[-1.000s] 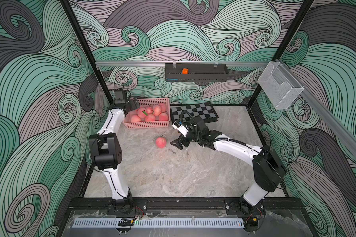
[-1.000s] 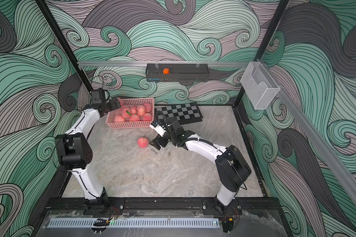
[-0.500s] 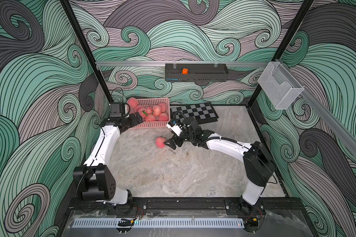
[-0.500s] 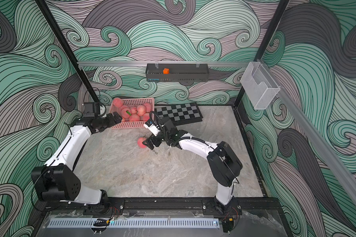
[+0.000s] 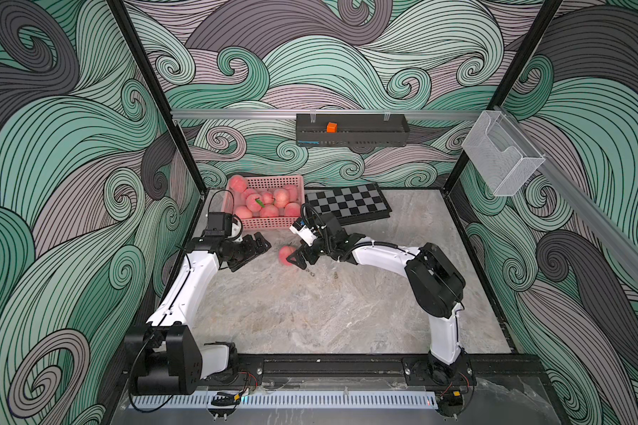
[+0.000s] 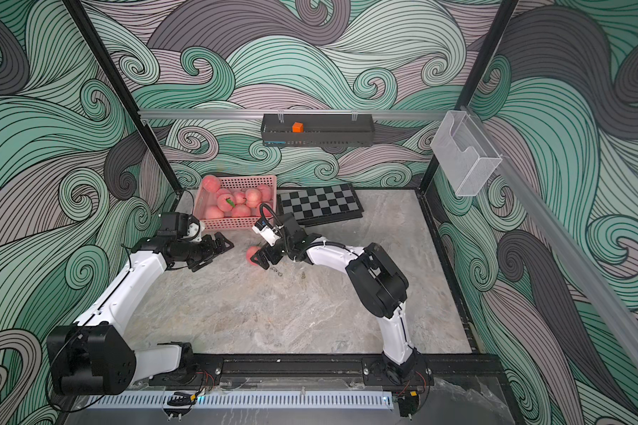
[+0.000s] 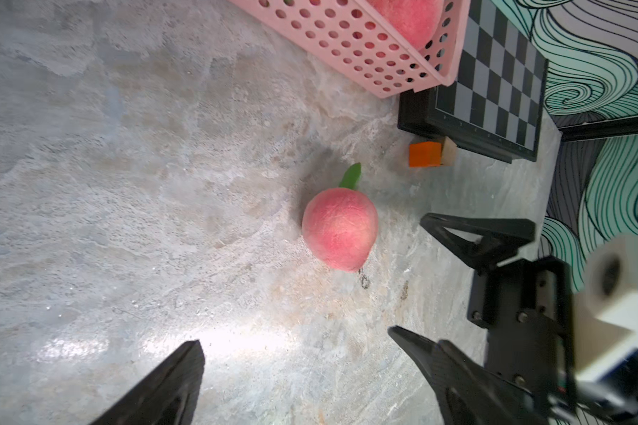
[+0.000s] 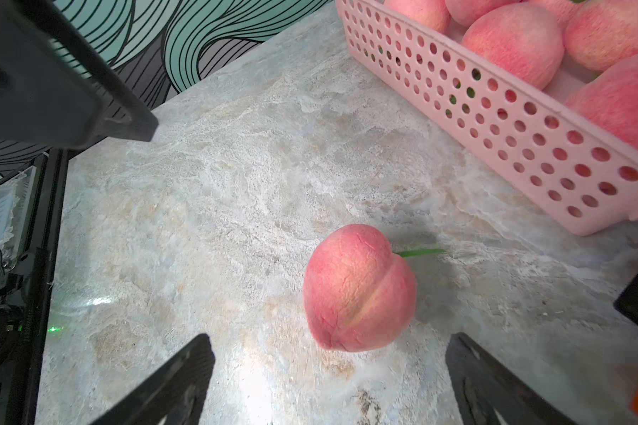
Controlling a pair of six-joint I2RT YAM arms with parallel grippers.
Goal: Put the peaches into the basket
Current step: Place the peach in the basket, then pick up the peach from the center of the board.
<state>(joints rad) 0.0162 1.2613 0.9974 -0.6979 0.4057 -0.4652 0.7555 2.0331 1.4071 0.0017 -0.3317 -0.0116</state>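
Observation:
One pink peach [image 5: 285, 254] [image 6: 252, 254] with a green leaf lies on the marble table in front of the pink basket [image 5: 266, 180] [image 6: 251, 180]. My right gripper [image 5: 294, 262] [image 8: 330, 337] is open at the peach's [image 8: 360, 289] right side, and the fruit sits just ahead of its spread fingertips, untouched. My left gripper [image 5: 253, 254] [image 7: 294, 336] is open and empty to the left, pointing at the same peach [image 7: 339, 230]. Several peaches [image 5: 269, 204] [image 8: 516, 44] fill the basket [image 8: 494, 121], one perched at its far left corner.
A folded chessboard [image 5: 347, 202] lies right of the basket. An orange cube [image 7: 424, 154] and a tan one rest against its front edge. On the back wall hangs a black tray [image 5: 350, 128], and a clear mesh holder [image 5: 501, 158] hangs on the right rail.
My left arm has pulled back from the basket and swung down to face the loose peach. My right gripper has slid left up to that peach.

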